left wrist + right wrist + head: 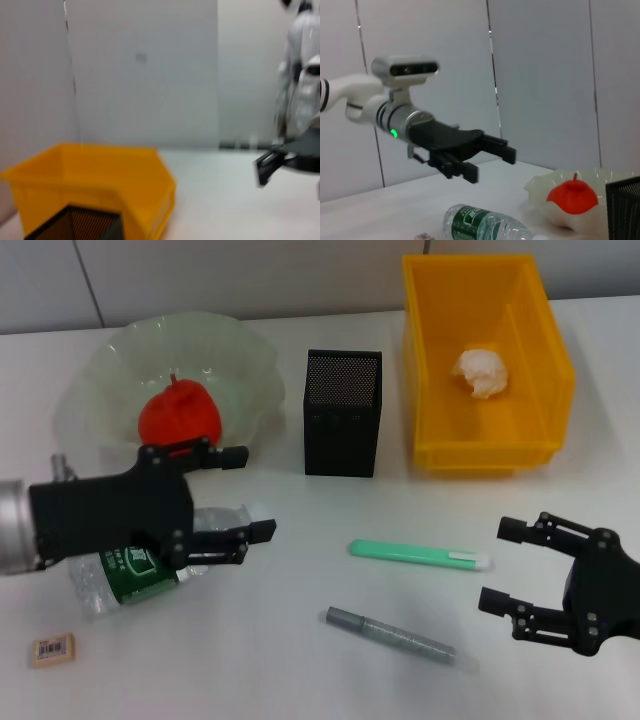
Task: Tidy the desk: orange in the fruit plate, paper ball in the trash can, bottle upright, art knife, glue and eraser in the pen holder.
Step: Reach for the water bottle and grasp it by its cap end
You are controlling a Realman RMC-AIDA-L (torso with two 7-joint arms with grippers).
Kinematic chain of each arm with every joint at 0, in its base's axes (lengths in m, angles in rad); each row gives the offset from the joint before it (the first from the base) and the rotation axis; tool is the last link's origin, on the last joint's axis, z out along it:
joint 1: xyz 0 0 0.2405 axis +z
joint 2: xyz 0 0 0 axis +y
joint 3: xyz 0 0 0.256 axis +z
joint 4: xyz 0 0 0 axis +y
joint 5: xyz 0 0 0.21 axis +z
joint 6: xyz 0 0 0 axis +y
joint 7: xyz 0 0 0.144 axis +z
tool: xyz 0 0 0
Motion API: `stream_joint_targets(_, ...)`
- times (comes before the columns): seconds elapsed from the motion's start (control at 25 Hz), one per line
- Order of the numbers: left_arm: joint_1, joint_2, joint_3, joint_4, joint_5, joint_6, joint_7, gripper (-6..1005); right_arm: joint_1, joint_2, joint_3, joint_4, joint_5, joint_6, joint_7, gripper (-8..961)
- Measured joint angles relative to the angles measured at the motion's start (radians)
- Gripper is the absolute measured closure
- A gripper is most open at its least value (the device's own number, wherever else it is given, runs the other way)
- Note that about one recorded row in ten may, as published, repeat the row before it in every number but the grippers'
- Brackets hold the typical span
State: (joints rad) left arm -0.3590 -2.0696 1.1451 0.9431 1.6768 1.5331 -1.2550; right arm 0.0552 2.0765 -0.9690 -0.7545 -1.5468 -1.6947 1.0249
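Observation:
The bottle (125, 575) lies on its side at the front left; it also shows in the right wrist view (485, 225). My left gripper (245, 495) is open and hovers just above it without touching (485, 159). The orange (180, 412) sits in the fruit plate (90, 380). The paper ball (482, 373) lies in the trash can (430, 360). The green art knife (420, 554) and the grey glue stick (400, 637) lie on the table. The eraser (52, 650) lies at the front left corner. The pen holder (343, 412) stands at the back middle. My right gripper (510, 565) is open and empty, right of the knife.
The white table (300, 680) carries everything. In the left wrist view the trash can (100, 185) and the pen holder (75, 225) show, with the right gripper's finger (272, 162) farther off. A grey panelled wall (545, 75) stands behind.

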Motion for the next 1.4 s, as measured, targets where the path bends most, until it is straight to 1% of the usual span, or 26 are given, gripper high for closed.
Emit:
stream_joint_targets(0.08,0.004,-0.001,0.062,0.090,0.038,-0.057,-0.084,174,0.005,0.000,0.005,0.019,-0.002,-0.001,-0.009,162)
stream_joint_targets(0.12,0.008,-0.002,0.106,0.153,0.066,-0.097,-0.145,174,0.009,0.000,0.008,0.034,-0.004,-0.002,-0.015,162)
stream_joint_targets(0.24,0.015,-0.002,0.198,0.280,0.159,-0.197,-0.320,174,0.012,0.000,0.012,0.051,-0.013,-0.002,-0.027,162)
stream_joint_targets(0.28,0.015,-0.001,0.227,0.308,0.197,-0.227,-0.374,174,0.013,0.000,0.013,0.054,-0.017,-0.002,-0.033,162)
stream_joint_targets(0.32,0.015,-0.001,0.227,0.308,0.197,-0.227,-0.374,174,0.013,0.000,0.013,0.058,-0.022,-0.002,-0.040,162)
stream_joint_targets(0.4,0.001,-0.001,0.327,0.382,0.344,-0.299,-0.543,174,0.014,-0.001,0.016,0.067,-0.033,0.003,-0.053,162)
stream_joint_targets(0.44,-0.006,-0.001,0.352,0.394,0.384,-0.310,-0.587,174,0.014,-0.001,0.016,0.067,-0.033,0.003,-0.053,162)
stream_joint_targets(0.52,-0.006,-0.001,0.352,0.394,0.384,-0.310,-0.587,174,0.016,-0.001,0.019,0.074,-0.039,0.012,-0.053,161)
stream_joint_targets(0.56,-0.048,-0.002,0.434,0.409,0.522,-0.326,-0.733,174,0.017,-0.001,0.020,0.080,-0.042,0.015,-0.053,161)
stream_joint_targets(0.6,-0.065,-0.003,0.463,0.409,0.565,-0.335,-0.779,174,0.021,-0.004,0.021,0.098,-0.045,0.020,-0.057,161)
stream_joint_targets(0.72,-0.089,-0.004,0.508,0.407,0.615,-0.357,-0.831,173,0.024,-0.008,0.021,0.122,-0.046,0.021,-0.071,161)
stream_joint_targets(0.8,-0.093,-0.006,0.517,0.404,0.625,-0.364,-0.843,173,0.027,-0.010,0.022,0.148,-0.046,0.022,-0.094,161)
stream_joint_targets(1.08,-0.099,-0.007,0.522,0.393,0.635,-0.391,-0.865,173,0.032,-0.010,0.033,0.161,-0.057,0.023,-0.096,161)
stream_joint_targets(1.2,-0.111,-0.007,0.522,0.373,0.673,-0.395,-0.890,173,0.040,-0.010,0.033,0.173,-0.064,0.025,-0.097,161)
stream_joint_targets(1.4,-0.124,-0.009,0.523,0.351,0.688,-0.398,-0.902,174,0.046,-0.010,0.033,0.174,-0.072,0.036,-0.097,161)
